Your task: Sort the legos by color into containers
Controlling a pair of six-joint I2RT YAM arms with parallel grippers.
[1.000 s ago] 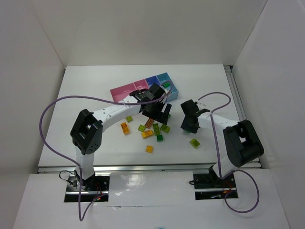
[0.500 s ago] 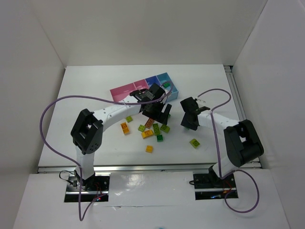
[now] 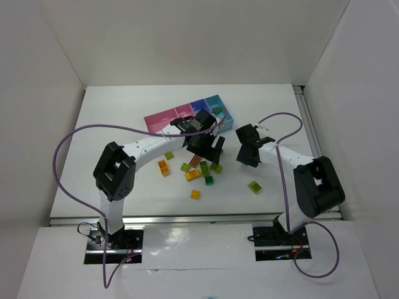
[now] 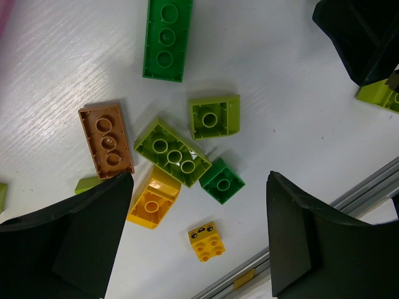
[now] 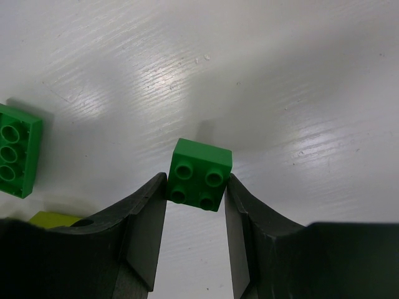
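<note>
Right wrist: right gripper (image 5: 196,188) clamps a green lego (image 5: 199,175); left gripper (image 4: 199,187) agape.

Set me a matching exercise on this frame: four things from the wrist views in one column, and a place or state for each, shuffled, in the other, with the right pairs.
Column one
1. right gripper
2. left gripper
3. long dark green brick
4. yellow brick with a face

Column two
A. lies apart from the other bricks, touching none of them
B. shut on the dark green square brick
C. nearest the metal rail at the table's edge
D. open above the loose pile, holding nothing

Pairs: 1-B, 2-D, 3-A, 4-C
</note>
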